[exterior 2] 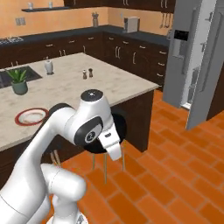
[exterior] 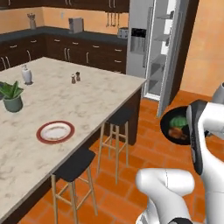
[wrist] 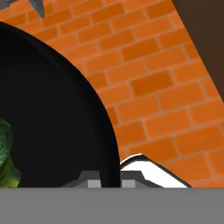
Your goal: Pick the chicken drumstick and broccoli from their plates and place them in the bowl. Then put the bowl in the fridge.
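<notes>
The black bowl [exterior: 175, 127] hangs in the air at the right middle of the left base view, carried over the orange brick floor [exterior: 131, 175], with the broccoli [exterior: 178, 121] and the chicken drumstick [exterior: 176, 132] both lying inside it; in the hand view the bowl's dark wall takes the left half of the frame, and a green edge of the floret shows at the lower left. The gripper [wrist: 110, 180] is clamped narrow on the bowl's rim at the bottom of that view, one finger either side of the wall as far as I can make out. I judge the first part of the task done: both foods are in the bowl. The red-rimmed plate [exterior: 55, 131] sits bare at the left of the island counter [exterior: 65, 96]; the white plate I cannot find. What remains is delivery. The fridge [exterior: 142, 39] stands in the upper right of the left base view with its right-hand door [exterior: 173, 57] swung open and shelves showing inside, well beyond the bowl. Room for moving looks fair: open floor lies between the bowl and the fridge. The points to watch are the free edge of the open door at the right of the approach, the island's corner and the two stools [exterior: 118, 118] to the left, and the shelf lips inside. A rim grip on a loaded bowl could tilt, so a level carry is advisable.
</notes>
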Available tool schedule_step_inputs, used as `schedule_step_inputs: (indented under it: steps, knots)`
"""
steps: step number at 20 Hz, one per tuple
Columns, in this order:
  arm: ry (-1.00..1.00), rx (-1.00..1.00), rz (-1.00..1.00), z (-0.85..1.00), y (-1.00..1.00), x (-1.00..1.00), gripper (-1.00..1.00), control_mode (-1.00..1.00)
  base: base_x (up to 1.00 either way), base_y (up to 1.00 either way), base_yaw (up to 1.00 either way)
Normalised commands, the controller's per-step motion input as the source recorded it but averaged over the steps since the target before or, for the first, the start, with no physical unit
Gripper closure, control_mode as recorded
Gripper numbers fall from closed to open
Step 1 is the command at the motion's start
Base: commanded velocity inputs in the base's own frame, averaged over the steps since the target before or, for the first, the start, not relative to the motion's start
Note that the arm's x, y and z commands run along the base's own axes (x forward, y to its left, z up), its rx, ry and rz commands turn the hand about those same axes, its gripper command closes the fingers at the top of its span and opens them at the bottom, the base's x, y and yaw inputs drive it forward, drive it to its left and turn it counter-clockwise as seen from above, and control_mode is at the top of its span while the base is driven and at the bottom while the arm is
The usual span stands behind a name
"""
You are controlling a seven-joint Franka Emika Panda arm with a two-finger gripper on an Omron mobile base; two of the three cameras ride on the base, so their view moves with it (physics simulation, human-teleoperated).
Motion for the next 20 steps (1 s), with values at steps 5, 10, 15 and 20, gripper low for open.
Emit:
schedule_step_inputs:
  steps: [5, 10, 15, 20]
  knots:
    - [0.0, 0.0, 0.0, 0.0, 0.0, 0.0, 1.0, 1.0, 0.78, -1.0, 0.23]
    - [0.0, 0.0, 0.0, 0.0, 0.0, 0.0, 1.0, 1.0, 0.5, -1.0, 0.34]
    - [0.0, 0.0, 0.0, 0.0, 0.0, 0.0, 1.0, 1.0, 0.44, -1.0, 0.35]
    - [0.0, 0.0, 0.0, 0.0, 0.0, 0.0, 1.0, 1.0, 0.5, -1.0, 0.39]
